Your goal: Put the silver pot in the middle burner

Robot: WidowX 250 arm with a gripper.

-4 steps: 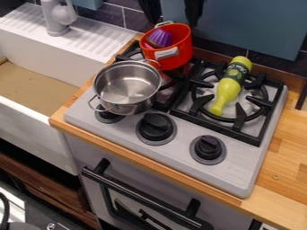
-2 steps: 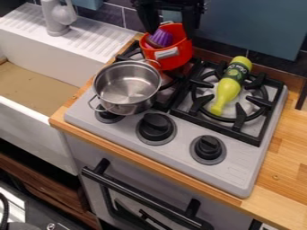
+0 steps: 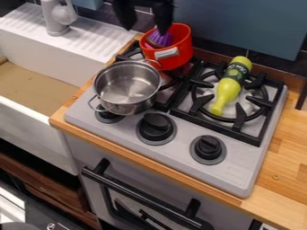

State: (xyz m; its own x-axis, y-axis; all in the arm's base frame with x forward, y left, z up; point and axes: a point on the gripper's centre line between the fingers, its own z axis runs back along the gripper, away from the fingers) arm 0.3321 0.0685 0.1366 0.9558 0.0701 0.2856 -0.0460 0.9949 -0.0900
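The silver pot is seen in front and left of the red pot. The tool is held wide above the red pot's upper left. Lettering is borne by the label of the yellow-green bottle, right of the red pot.

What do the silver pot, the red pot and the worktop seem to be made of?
The silver pot looks like polished stainless steel, given its mirror-like reflections. The red pot seems glossy, perhaps enamelled metal or plastic. The worktop appears to be smooth wood, with visible strips of grain.
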